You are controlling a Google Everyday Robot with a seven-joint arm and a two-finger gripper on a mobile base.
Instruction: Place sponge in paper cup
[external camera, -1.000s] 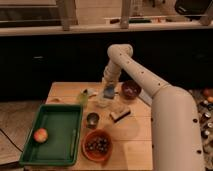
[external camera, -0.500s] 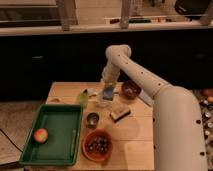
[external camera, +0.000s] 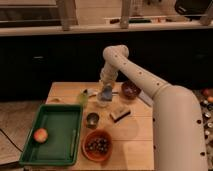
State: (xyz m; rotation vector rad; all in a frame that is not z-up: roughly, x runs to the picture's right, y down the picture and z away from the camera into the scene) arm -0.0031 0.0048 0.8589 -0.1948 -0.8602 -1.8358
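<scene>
My gripper (external camera: 105, 89) is at the back middle of the wooden table, at the end of the white arm that reaches in from the right. It is nearly shut and holds nothing. Its pale fingers are well above the table.
A yellow-green cup (external camera: 82, 98) stands left of my gripper. A metal cup (external camera: 92, 119) is in front of it. A tan block with a dark edge (external camera: 120, 114), a brown bowl (external camera: 130, 90), an orange bowl of dark pieces (external camera: 97, 145) and a green tray (external camera: 55, 150) holding an orange fruit (external camera: 41, 135) are also on the table.
</scene>
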